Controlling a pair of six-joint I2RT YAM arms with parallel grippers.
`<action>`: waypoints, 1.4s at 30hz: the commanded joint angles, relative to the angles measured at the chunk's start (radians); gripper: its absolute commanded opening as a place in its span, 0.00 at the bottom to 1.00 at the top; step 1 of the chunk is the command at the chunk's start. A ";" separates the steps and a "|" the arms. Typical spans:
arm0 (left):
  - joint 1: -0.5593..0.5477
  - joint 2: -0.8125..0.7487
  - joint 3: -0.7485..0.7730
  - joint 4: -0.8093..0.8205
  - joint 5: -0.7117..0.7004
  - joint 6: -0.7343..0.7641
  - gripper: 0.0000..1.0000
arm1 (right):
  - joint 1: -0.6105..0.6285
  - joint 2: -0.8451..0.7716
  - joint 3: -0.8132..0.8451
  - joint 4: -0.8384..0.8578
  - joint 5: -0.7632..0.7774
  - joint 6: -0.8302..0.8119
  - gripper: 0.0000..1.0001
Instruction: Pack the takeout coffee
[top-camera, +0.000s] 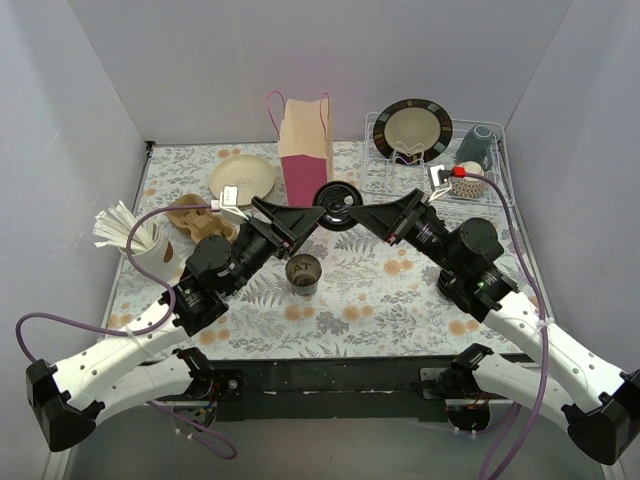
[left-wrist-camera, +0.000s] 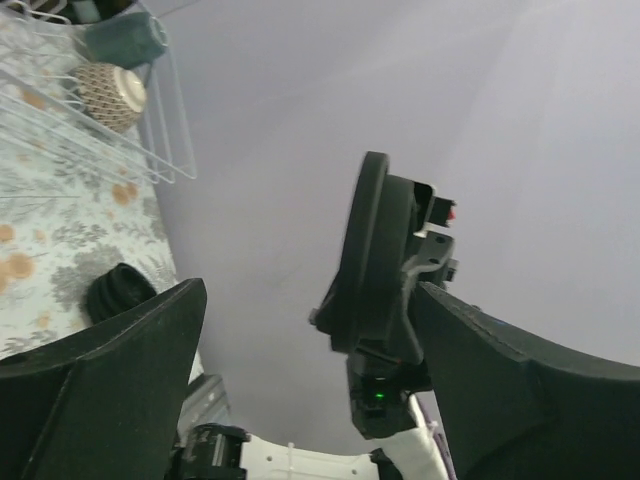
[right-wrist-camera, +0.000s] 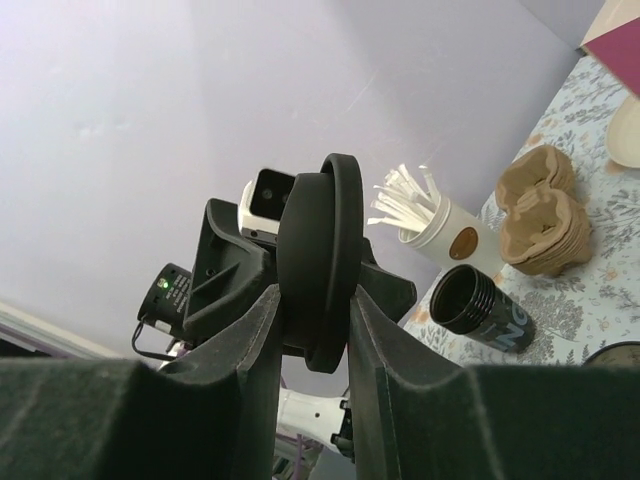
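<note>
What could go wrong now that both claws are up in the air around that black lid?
1. The right claw pinches the black lid edge-on, by a narrow part of it, and the left claw stands open beside it. The lid might slip or twist out and fall.
2. The open cup stands on the table just below the arms. A falling lid, or an arm coming down low, could tip it over.

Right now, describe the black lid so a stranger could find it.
Find the paper bag at the back of the table. Just in front, the right gripper pinches a round black lid in mid-air. Unlike the open cup nearby, it is off the table.
</note>
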 joint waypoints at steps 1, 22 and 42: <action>0.002 -0.077 0.015 -0.183 -0.077 0.130 0.86 | -0.001 -0.050 0.007 -0.061 0.089 -0.065 0.20; 0.187 0.001 0.118 -0.791 0.129 0.510 0.75 | -0.091 0.324 0.082 -0.232 -0.415 -0.223 0.18; 0.372 0.067 0.004 -0.786 0.356 0.525 0.74 | -0.082 0.628 0.162 -0.121 -0.568 -0.243 0.19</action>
